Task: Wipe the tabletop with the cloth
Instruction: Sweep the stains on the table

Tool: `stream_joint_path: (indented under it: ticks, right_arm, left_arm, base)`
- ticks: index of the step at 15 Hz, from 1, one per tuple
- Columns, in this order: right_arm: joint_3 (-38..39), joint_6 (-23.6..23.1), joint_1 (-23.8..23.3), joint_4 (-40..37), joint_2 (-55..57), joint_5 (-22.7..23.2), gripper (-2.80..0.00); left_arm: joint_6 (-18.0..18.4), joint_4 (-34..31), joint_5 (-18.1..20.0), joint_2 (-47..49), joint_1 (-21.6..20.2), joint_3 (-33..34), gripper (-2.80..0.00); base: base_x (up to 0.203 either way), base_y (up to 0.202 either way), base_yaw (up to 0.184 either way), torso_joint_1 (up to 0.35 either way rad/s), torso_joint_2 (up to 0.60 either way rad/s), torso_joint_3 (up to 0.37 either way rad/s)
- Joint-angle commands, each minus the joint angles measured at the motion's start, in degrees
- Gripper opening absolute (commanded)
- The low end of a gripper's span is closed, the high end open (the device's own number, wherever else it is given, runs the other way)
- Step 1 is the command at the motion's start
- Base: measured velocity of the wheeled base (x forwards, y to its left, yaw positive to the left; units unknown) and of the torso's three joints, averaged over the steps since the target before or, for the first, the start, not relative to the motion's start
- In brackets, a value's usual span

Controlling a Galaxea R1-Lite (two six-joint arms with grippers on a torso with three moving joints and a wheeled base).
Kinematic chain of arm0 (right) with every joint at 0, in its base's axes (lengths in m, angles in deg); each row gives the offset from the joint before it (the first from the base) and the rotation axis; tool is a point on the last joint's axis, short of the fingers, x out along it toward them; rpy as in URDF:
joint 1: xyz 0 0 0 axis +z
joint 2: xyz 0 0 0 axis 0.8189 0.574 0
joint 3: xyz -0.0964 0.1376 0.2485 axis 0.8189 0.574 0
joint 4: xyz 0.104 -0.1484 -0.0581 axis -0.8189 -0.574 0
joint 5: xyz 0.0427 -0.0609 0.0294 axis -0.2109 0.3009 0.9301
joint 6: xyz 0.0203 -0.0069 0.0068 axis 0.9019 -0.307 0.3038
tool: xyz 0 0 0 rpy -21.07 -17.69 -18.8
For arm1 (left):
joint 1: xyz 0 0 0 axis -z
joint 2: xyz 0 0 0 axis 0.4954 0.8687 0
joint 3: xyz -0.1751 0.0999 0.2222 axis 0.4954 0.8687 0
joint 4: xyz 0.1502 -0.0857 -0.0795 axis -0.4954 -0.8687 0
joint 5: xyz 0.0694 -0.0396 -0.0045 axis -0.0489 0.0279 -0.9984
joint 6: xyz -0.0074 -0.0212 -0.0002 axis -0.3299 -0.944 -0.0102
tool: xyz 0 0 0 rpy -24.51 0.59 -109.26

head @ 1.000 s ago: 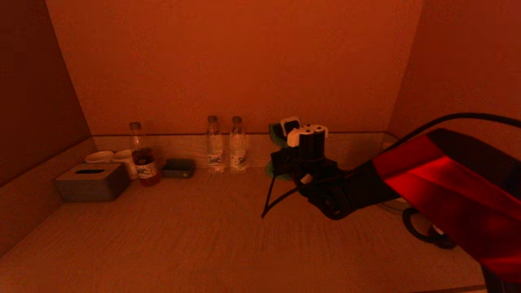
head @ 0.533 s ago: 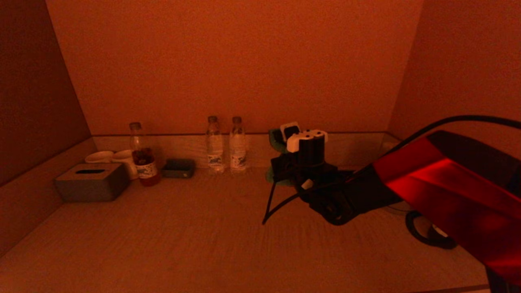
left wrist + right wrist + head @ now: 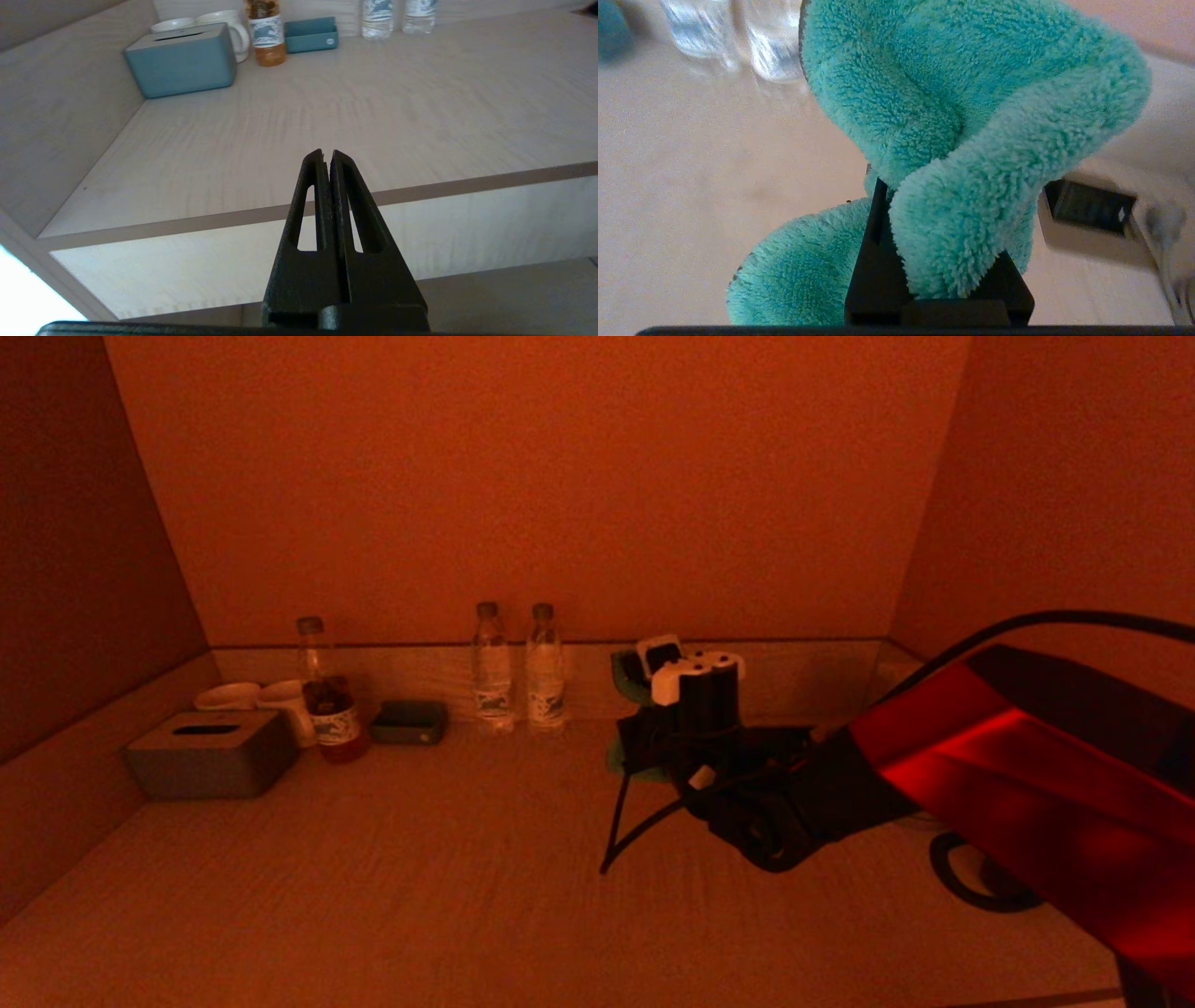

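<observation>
Fingers (image 3: 896,219) clamp cloth (image 3: 952,116), bottle (image 3: 329,695) – dark liquid

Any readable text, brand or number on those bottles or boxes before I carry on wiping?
Nothing legible.
Two water bottles: printed labels, too blurred to read.
Tea bottle: label with a blue graphic, text too small.
Small tray: a white mark, unreadable.
Tissue box: no text visible.

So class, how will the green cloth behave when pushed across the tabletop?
The cloth looks floppy: it folds over the right gripper. Its fluffy pile suggests it is light and may drag on the tabletop. It will probably bunch.
</observation>
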Motion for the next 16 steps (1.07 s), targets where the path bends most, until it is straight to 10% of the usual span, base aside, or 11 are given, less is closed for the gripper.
stream_joint_path:
  ticks: [1,16]
  right_arm:
    - [2.69,0.13,0.14,2.81,0.12,-0.18,-2.8]
    - [10.46,0.5,0.07,9.19,0.3,-0.18,-2.8]
  left_arm:
    - [0.02,-0.01,0.02,0.0,0.0,0.0,-2.8]
    - [0.02,-0.01,0.02,0.0,0.0,0.0,-2.8]
  base:
    - [0.0,0.0,0.0,0.0,0.0,0.0]
    - [0.0,0.0,0.0,0.0,0.0,0.0]
